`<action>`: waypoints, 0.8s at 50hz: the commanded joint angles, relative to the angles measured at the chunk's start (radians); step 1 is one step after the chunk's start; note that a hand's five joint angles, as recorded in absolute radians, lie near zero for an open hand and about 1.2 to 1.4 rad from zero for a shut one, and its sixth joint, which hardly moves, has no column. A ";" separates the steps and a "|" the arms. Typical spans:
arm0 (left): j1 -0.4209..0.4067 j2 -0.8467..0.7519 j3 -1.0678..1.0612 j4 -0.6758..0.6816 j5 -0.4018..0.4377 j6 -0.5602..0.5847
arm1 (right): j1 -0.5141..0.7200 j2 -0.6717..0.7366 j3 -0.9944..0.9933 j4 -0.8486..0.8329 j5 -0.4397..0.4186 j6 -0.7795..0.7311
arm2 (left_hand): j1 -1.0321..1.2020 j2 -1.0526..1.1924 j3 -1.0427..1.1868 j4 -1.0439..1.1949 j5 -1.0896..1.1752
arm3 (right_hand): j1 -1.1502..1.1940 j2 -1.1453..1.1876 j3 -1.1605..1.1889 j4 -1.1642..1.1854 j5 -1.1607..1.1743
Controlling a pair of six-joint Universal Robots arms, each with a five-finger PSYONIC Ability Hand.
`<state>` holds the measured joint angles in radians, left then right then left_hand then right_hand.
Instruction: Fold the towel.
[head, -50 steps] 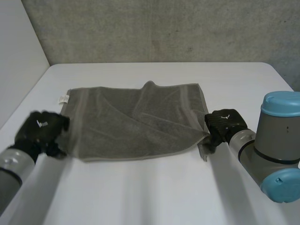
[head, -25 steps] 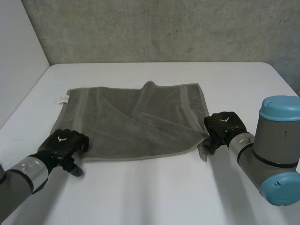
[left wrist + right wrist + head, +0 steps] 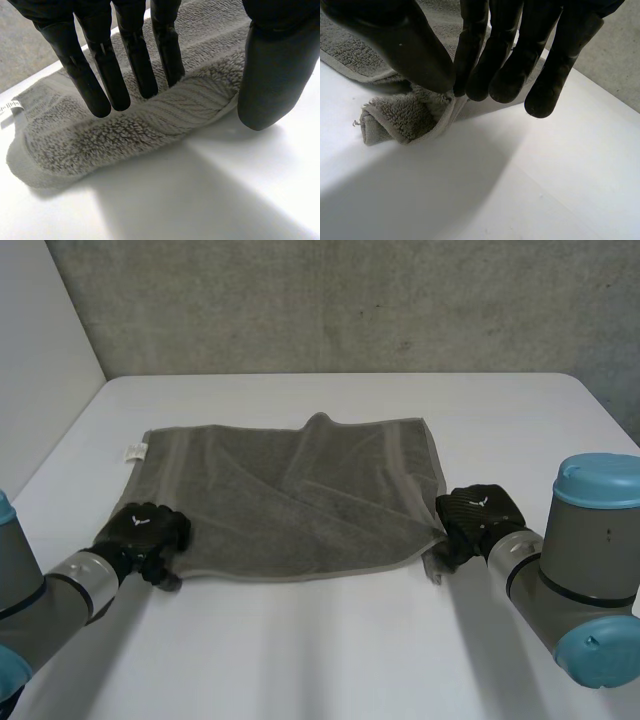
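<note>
A grey towel [image 3: 300, 500] lies spread on the white table [image 3: 330, 650], with a raised crease running across its middle. My left hand [image 3: 148, 533] is at the towel's near-left corner. In the left wrist view its straight fingers [image 3: 135, 55] rest on the towel [image 3: 150, 125] just inside the hem, and its thumb [image 3: 272, 75] stands apart on the table beside that edge. My right hand [image 3: 475, 515] is at the near-right corner. There the thumb [image 3: 405, 45] and fingers [image 3: 510, 50] pinch the hem, and a bunched bit of towel [image 3: 405, 117] lies under them.
A small white label [image 3: 133, 450] sticks out of the towel's far-left corner. A grey wall [image 3: 330, 300] stands behind the table, and a pale panel [image 3: 40, 370] runs along its left side. Bare tabletop lies in front of the towel.
My left hand has come down at the towel's near-left corner, and its fingers now lie on the cloth. The right hand has held still on its corner.
</note>
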<state>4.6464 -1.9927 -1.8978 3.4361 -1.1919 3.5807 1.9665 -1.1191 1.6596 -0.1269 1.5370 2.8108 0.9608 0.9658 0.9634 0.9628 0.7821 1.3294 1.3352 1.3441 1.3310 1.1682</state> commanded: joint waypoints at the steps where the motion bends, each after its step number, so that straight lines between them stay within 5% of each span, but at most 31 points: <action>1: -0.020 -0.018 0.039 0.002 -0.005 -0.002 | 0.000 -0.004 0.008 0.000 0.000 -0.001 | 0.051 0.046 0.049 0.049 0.055 | 0.067 0.061 0.052 0.065 0.054; 7: -0.029 -0.026 0.078 0.018 -0.015 -0.016 | 0.000 -0.005 0.009 0.000 0.000 -0.001 | 0.075 0.070 0.072 0.073 0.079 | 0.067 0.061 0.052 0.065 0.054; 19: -0.060 -0.080 0.221 0.109 -0.193 -0.143 | 0.002 -0.004 0.011 0.000 0.000 -0.001 | 0.069 0.064 0.066 0.067 0.073 | 0.067 0.061 0.052 0.065 0.054; 40: -0.107 -0.048 0.131 0.054 -0.207 -0.125 | 0.000 0.002 0.014 -0.014 0.000 -0.002 | 0.063 0.058 0.060 0.061 0.067 | 0.067 0.061 0.052 0.065 0.054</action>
<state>4.5432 -2.0513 -1.7360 3.4986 -1.4021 3.4492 1.9666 -1.1202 1.6729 -0.1341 1.5371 2.8091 1.0182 1.0229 1.0204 1.0190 0.8376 1.3294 1.3352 1.3442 1.3310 1.1682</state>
